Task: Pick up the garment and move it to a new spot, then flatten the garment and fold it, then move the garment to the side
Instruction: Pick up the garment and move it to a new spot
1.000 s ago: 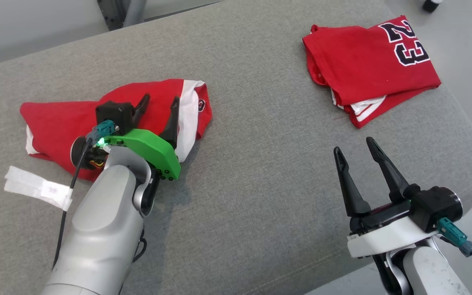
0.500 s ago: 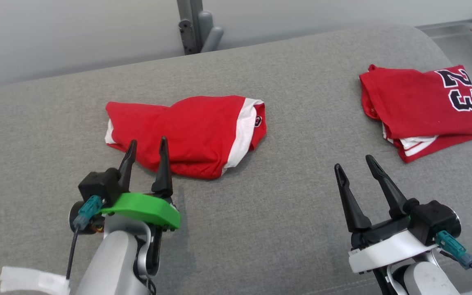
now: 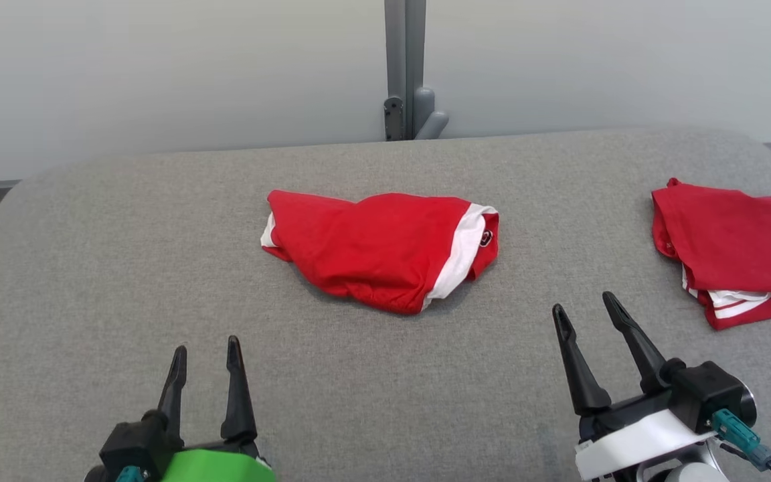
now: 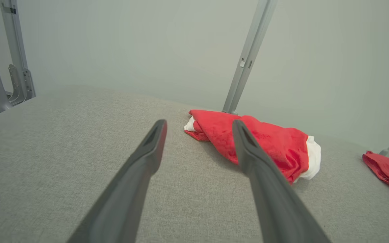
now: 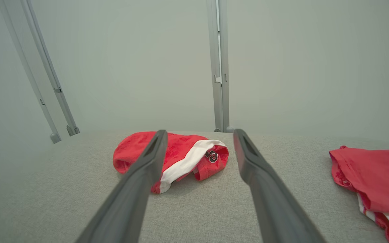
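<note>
I see red garment (image 3: pixel 379 251) crumpled at desk (image 3: pixel 124 268) middle. Over desk's near edge: left gripper (image 3: pixel 206 344), right gripper (image 3: pixel 584 301), jaws of both spread, gripping nothing. Folded red jersey (image 3: pixel 733 248) at desk's right end.

In the head view the jersey (image 3: pixel 733 248) is running off the right edge, its dark number cut short. The badge (image 3: pixel 486 237) on the shorts (image 3: pixel 379 248) is showing too small to read. The base of the left gripper (image 3: pixel 206 344) is sitting cut off at the bottom edge.
</note>
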